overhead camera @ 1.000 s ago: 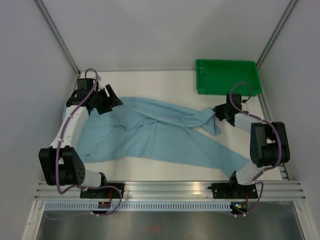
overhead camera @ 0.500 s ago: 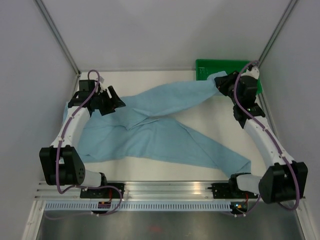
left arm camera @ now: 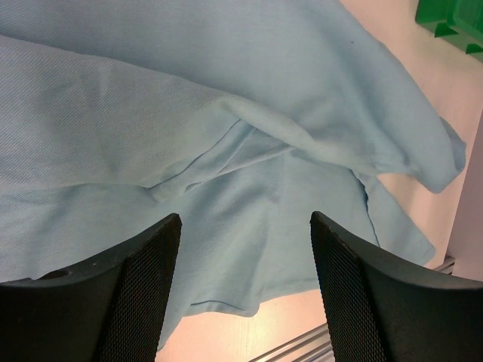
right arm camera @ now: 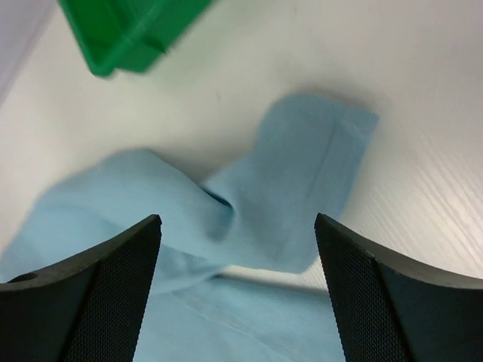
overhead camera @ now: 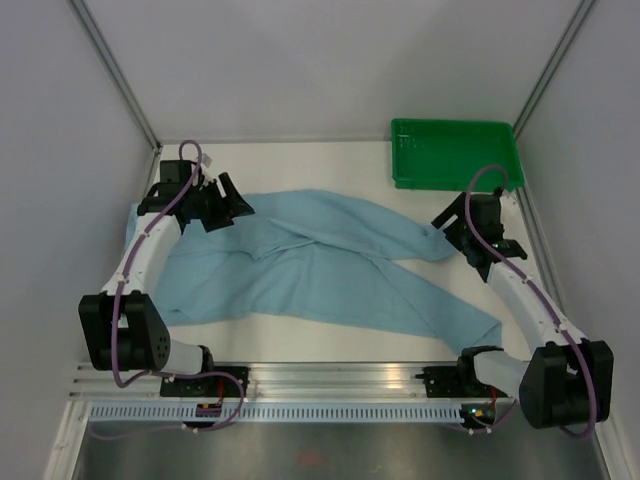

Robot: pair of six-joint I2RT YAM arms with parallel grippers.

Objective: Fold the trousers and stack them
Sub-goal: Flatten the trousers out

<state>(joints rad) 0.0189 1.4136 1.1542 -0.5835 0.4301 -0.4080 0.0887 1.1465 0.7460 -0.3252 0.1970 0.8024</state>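
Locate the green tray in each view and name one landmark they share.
Top external: the green tray sits at upper right.
Left wrist: only a corner of it shows, at top right.
Right wrist: a corner shows at top left.
Shared landmark: the light blue trousers, lying below the tray in all three.

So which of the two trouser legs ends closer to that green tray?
The far leg, whose cuff stops a little in front of the green tray; the other leg runs down toward the front rail instead.
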